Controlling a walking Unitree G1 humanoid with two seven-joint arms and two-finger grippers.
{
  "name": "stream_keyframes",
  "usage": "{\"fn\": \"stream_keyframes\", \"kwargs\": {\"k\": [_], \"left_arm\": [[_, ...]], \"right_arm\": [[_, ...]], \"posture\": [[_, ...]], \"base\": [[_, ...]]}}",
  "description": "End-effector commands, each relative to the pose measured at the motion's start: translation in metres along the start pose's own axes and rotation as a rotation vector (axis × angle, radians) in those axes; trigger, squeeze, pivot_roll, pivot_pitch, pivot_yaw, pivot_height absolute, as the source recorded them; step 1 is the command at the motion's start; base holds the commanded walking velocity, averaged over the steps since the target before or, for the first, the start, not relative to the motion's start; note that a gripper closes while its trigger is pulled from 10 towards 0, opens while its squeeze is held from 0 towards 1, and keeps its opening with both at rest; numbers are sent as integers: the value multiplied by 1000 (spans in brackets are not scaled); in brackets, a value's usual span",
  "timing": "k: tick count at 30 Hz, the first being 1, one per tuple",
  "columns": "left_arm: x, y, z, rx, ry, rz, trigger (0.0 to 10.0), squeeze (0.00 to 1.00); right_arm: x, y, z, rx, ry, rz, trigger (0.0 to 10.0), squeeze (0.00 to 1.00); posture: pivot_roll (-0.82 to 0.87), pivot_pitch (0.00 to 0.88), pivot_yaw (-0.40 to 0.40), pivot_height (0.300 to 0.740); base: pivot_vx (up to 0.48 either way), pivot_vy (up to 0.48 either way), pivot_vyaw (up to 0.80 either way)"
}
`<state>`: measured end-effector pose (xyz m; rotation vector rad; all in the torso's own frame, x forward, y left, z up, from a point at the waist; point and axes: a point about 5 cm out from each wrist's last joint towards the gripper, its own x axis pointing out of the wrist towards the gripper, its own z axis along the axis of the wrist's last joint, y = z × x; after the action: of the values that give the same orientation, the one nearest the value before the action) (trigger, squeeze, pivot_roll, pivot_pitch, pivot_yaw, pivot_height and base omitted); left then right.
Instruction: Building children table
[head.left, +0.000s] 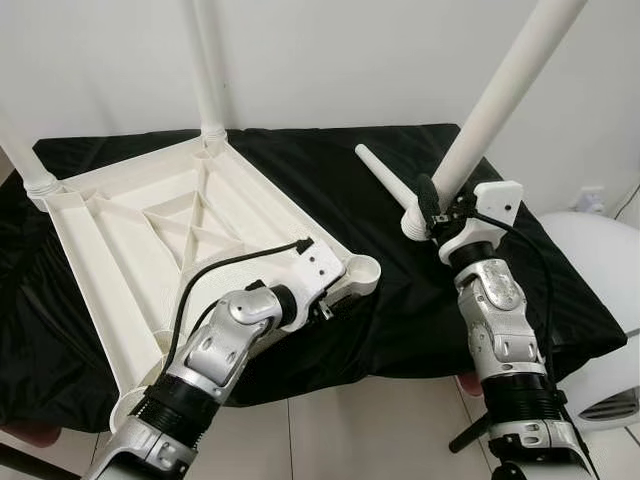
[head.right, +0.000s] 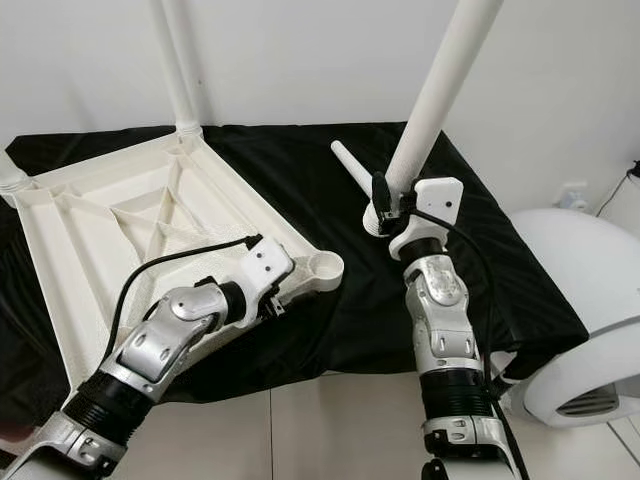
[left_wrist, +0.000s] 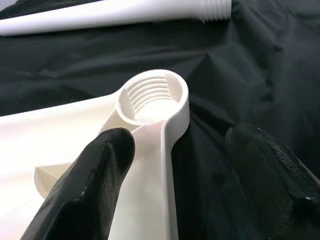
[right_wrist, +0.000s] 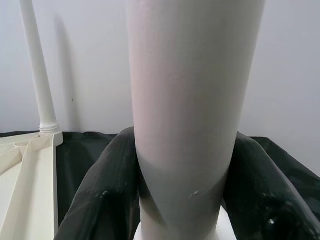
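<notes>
An upturned white tabletop (head.left: 170, 250) lies on the black-draped counter (head.left: 420, 310), two legs already standing at its far corners. The right gripper (head.left: 432, 205) holds a white leg (head.left: 490, 110) upright, tilted, above the cloth; its wrist view shows the fingers (right_wrist: 105, 200) pressed against both sides of it. A loose leg (head.left: 385, 178) lies just behind. The left gripper (left_wrist: 175, 165) sits at the near corner; its wrist view reveals the threaded socket (left_wrist: 152, 97), with fingers (left_wrist: 90, 175) spread wide astride the rim.

A plain white wall (head.left: 330, 60) rises behind a black-draped surface (head.left: 400, 300), with pale tiled floor (head.left: 340, 430) below.
</notes>
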<state>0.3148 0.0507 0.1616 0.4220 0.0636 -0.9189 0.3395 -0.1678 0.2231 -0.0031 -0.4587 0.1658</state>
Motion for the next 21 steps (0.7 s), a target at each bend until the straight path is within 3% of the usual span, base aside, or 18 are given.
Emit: {"fn": "stream_keyframes", "kwargs": {"k": [1,5,18,19,21], "left_arm": [[1,-1,-5,-5,38,-13,10000,0],[6,-6,-21,-33,138,-39,10000,0],[6,2,-38,-102,229,17,10000,0],[7,4,-38,-123,231,26,7765,0],[7,5,-38,-138,232,30,7765,0]], "right_arm": [[-2,-2,-1,-5,7,-7,10000,0],[-3,-1,0,-13,5,-12,10000,0],[-3,-2,0,-19,7,-26,10000,0],[-3,-2,0,-20,6,-28,10000,0],[-3,-2,0,-20,6,-29,10000,0]], "posture": [[-68,37,32,740],[-74,45,39,740],[-70,56,44,740],[-70,56,44,740],[-70,56,44,740]], "base": [[0,0,0],[0,0,0],[0,0,0],[0,0,0],[0,0,0]]}}
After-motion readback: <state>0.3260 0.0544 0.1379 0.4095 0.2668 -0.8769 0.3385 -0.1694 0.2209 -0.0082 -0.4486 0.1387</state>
